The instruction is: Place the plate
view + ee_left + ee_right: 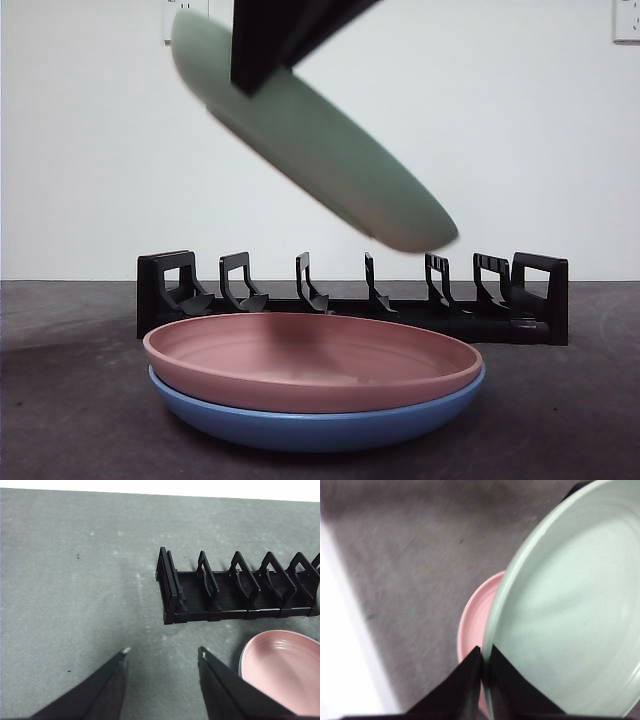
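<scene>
Green plate (315, 150), held in the air above the table (60, 400), tilted steeply: its high edge is at upper left, its low edge at right, hanging above the right part of the rack (350, 300) without touching it. In the front view the plate appears nearly edge-on, with its underside facing down and left. In the right wrist view its pale hollow face (570, 615) fills most of the picture.

Right gripper (485, 680), clenched on the rim of the green plate; its two black jaws pinch the edge with one jaw on each face. In the front view this gripper (265, 45) enters from the top as a large dark shape and meets the plate near its high edge.

Pink plate (310, 360), lying flat on the table, nested inside the blue plate (320, 425), which rests on the table beneath it. The stack is nearer to the camera than the rack and lies below the raised plate, well apart from it. The pink plate also shows in the right wrist view (472, 630) and in the left wrist view (285, 667).

Rack, black, with a row of upright dividers, standing across the table behind the stack; all visible slots (240, 590) hold nothing.

Left gripper (162, 652), jaws spread apart and holding nothing, hovering over bare table near the rack's end.
</scene>
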{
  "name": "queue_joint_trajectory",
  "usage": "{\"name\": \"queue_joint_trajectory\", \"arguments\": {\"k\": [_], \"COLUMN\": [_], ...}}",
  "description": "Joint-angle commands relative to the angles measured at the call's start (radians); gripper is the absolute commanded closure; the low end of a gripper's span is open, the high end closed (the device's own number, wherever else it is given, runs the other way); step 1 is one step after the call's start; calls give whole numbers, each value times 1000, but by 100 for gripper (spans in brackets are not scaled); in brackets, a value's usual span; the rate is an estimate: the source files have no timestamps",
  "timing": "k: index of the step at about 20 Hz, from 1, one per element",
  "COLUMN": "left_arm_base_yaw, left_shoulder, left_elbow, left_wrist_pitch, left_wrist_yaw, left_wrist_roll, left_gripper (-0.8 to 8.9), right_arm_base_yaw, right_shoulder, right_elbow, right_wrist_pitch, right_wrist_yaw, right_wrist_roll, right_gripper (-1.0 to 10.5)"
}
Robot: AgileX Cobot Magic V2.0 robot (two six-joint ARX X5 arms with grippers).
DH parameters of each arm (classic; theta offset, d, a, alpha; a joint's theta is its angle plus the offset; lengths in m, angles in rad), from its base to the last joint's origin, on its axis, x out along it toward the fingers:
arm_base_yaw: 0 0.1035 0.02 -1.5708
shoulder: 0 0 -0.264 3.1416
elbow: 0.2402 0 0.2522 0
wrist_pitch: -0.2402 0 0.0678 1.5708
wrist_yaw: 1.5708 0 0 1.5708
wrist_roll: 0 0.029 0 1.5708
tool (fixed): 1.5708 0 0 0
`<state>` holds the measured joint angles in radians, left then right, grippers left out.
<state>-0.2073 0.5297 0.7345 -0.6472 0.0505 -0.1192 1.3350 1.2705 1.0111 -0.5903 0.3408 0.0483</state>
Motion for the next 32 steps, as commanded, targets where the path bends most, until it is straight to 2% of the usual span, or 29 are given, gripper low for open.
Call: {"name": "queue_joint_trajectory", "arguments": {"k": [1, 4, 12, 22, 32], "left_arm_base_yaw": [-1, -1, -1, -1, -1], "left_shoulder": [3, 3, 3, 3, 3], "left_elbow": [20, 20, 20, 20, 20], "left_wrist_pitch": [12, 12, 12, 12, 12], "left_wrist_yaw": [-3, -3, -3, -3, -3], "left_wrist_roll": [1, 1, 2, 2, 2], "left_gripper": [595, 595, 595, 595, 595], "right_arm_base_yaw": [29, 31, 31, 30, 30], "right_shoulder": [10, 31, 176, 226, 226], "right_elbow": [-29, -80, -101, -100, -100], "right_wrist_pitch": [17, 18, 14, 38, -1], "right_wrist_yaw": [8, 8, 8, -3, -55], "right_wrist_roll": [-10, -20, -217, -365, -373], "right_gripper": [934, 934, 934, 933, 932]}}
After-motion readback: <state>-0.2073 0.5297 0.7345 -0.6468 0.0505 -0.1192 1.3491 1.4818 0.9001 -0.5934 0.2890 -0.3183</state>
